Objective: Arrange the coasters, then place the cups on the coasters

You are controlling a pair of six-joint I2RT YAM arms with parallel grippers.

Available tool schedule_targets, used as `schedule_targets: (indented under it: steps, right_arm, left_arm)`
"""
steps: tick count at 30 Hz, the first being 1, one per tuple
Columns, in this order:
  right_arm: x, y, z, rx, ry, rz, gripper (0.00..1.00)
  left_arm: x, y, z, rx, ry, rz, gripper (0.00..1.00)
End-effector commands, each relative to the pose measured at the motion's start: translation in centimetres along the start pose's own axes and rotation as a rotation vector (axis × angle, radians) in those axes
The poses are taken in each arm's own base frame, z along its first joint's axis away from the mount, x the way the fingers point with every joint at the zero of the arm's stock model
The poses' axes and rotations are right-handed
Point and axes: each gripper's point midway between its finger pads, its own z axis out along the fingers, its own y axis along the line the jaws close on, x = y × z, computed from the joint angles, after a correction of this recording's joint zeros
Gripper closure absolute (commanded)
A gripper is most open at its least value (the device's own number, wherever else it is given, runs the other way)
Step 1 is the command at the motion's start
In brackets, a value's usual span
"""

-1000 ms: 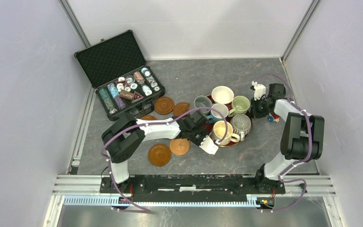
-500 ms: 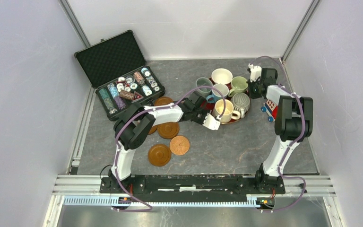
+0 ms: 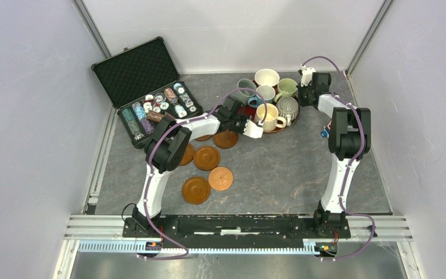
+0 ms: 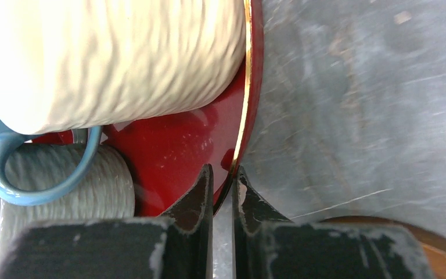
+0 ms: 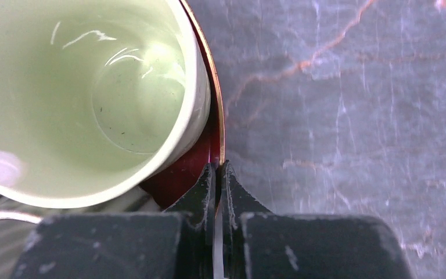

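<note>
While the left gripper (image 4: 223, 174) and right gripper (image 5: 216, 168) each clamp tight on the rim of the tray (image 4: 174, 145), six cups (image 3: 269, 116) stand in it between them. Coasters (image 3: 207, 157) lie in front of the left gripper. Left of it, an open case (image 3: 133, 72) holds chips (image 3: 158, 107).

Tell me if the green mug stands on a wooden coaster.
No, the green mug stands on the red tray, whose rim the right claw pinches.
</note>
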Motion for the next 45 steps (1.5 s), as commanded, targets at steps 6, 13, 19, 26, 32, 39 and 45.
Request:
schedule_targets:
  steps: [6,13,19,26,32,39,45]
  right_arm:
    - [-4.0,9.3,3.1,-0.248,-0.066,0.052,1.0]
    - [-6.2,10.5,5.4,-0.258,-0.136,0.079,0.98]
    - [-7.5,11.0,6.7,-0.255,-0.178,0.093,0.97]
    - [-9.3,10.4,5.6,-0.216,-0.223,0.094,0.82]
    - [-9.7,9.8,1.8,-0.173,-0.233,0.061,0.69]
    - [-8.4,9.3,-2.9,-0.124,-0.218,0.027,0.53]
    - [-7.4,9.2,-5.3,-0.117,-0.194,0.018,0.47]
  left_arm:
    - [9.6,9.7,-0.7,-0.33,0.179,-0.043,0.95]
    - [12.6,10.9,-0.6,-0.372,0.213,-0.06,0.93]
    - [14.7,12.2,-0.7,-0.418,0.245,-0.062,0.9]
    - [14.5,12.3,-2.3,-0.429,0.256,-0.067,0.75]
    - [12.3,9.5,-5.3,-0.405,0.221,-0.066,0.54]
    - [9.2,5.9,-9.2,-0.367,0.192,-0.101,0.39]
    - [7.8,3.9,-12.1,-0.326,0.187,-0.144,0.33]
